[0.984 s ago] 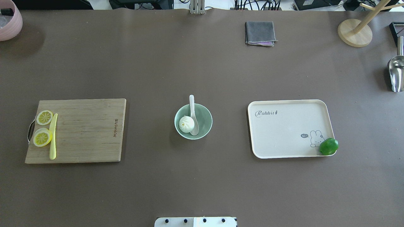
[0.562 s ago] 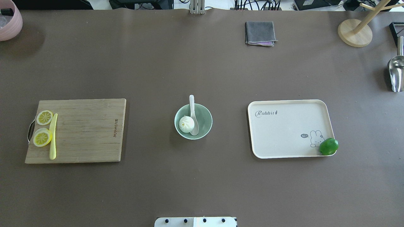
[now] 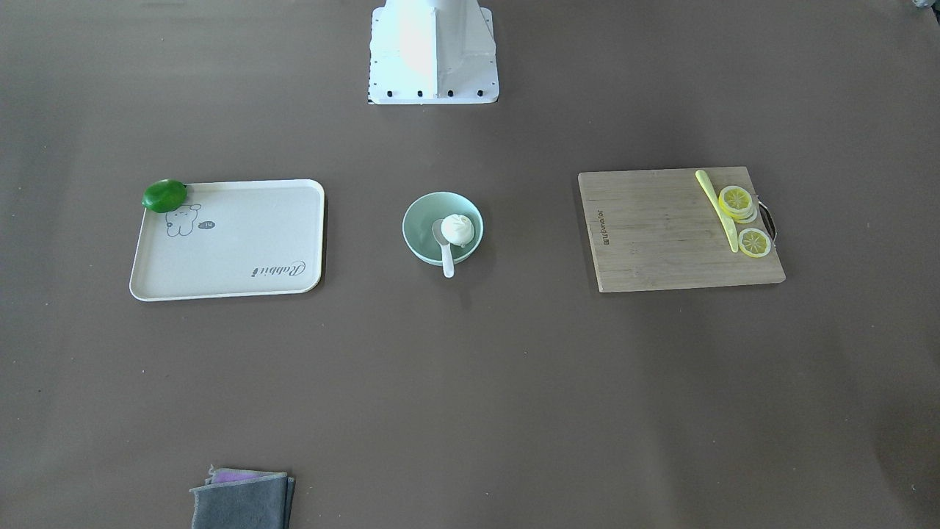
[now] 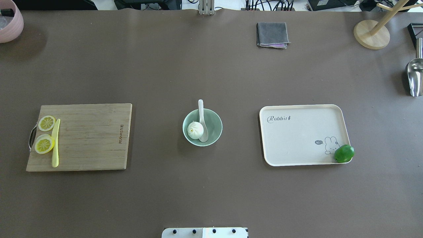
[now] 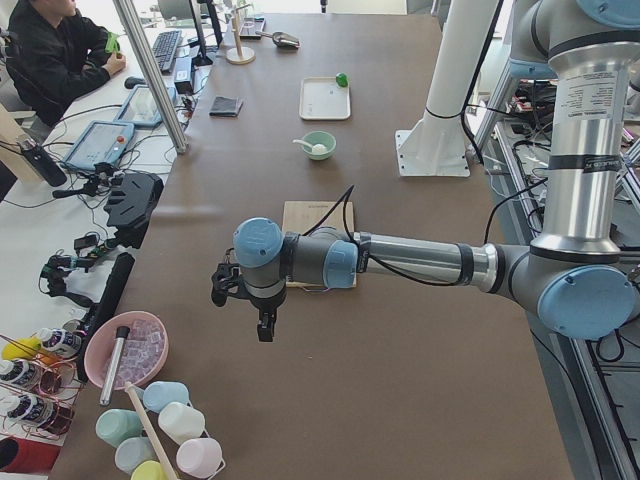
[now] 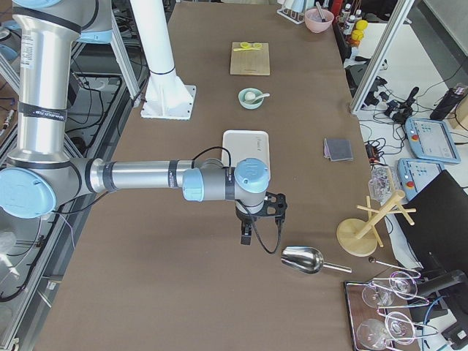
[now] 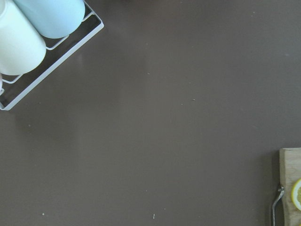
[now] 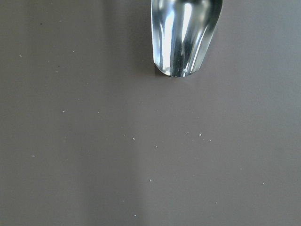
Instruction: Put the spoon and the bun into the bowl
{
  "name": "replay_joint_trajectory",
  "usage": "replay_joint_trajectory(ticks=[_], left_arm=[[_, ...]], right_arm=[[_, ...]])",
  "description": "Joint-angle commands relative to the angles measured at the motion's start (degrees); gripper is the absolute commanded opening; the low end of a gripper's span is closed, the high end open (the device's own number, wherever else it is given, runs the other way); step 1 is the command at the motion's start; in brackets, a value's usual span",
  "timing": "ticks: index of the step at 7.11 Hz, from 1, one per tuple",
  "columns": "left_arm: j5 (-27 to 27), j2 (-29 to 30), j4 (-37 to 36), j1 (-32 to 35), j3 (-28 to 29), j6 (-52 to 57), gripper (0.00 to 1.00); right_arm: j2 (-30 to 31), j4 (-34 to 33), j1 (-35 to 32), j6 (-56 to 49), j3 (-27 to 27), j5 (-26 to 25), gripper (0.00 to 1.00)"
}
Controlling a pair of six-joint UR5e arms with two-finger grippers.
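**Spoon point(image 4: 201, 112) and bun point(image 4: 195, 130) in bowl point(image 4: 214, 127): placing looked finished**

Bun sat inside the bowl, on the side toward the robot's left. Spoon's scoop lay in the bowl touching the bun. Its handle leaned on the far rim and stuck out past it. Bowl stood mid-surface point(image 4: 211, 191), between cutting board point(image 4: 89, 138) and tray point(image 4: 297, 138), apart from both.

Judged: both items placed, nothing left to carry. The next move called for no grasp, only for keeping the arms away from the bowl.

Left hand point(image 5: 264, 325) hung above bare surface at the robot's left end, beyond the cutting board and well apart from the bowl. Right hand point(image 6: 247, 234) hung at the opposite end, near a metal scoop point(image 6: 303, 259), likewise well apart. Both showed only in the side views. Could not tell how far open either was, but neither held anything.
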State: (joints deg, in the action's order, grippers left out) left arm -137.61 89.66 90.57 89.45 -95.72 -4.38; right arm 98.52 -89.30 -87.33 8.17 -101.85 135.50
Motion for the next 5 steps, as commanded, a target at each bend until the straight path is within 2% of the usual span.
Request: replay_joint_trajectory(ticks=[1, 5], left_arm=[[-0.46, -0.01, -0.04, -0.07, 0.09, -0.10, 0.98], [-0.29, 0.08, -0.04, -0.07, 0.18, -0.01, 0.98]], right_arm=[[0.01, 0.00, -0.03, -0.08, -0.01, 0.03, 1.00], [0.18, -0.18, -0.03, -0.08, 0.08, 0.47, 1.00]])
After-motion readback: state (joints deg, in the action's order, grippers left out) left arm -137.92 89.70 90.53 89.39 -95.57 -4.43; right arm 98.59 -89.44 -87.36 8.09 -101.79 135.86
